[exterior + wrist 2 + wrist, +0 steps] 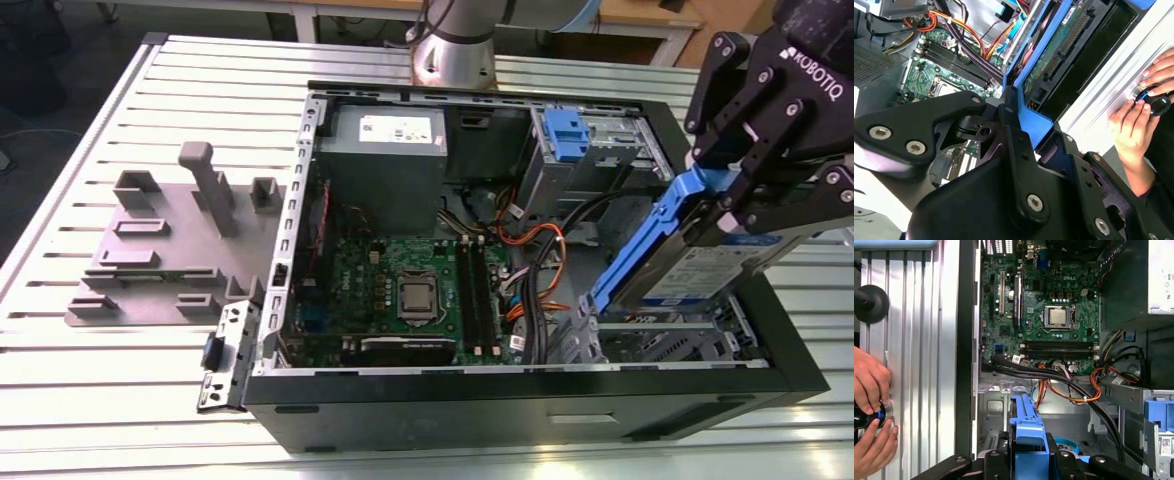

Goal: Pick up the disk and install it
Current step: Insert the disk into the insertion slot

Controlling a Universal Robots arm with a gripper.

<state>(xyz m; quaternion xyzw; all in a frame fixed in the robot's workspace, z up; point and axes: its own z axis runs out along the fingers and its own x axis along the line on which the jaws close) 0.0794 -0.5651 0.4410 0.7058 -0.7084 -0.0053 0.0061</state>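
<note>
Labelled disk [705,270] in end effector [731,203]

Open black computer case [534,405] on slatted metal table [107,400], green motherboard [380,265] inside, grey fixture [134,272] beside it

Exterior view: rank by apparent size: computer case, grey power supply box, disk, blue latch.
Largest: computer case.
Then grey power supply box and disk: look alike, and the disk is raised, likely nearer the camera, so unranked.
Smallest: blue latch.
</note>
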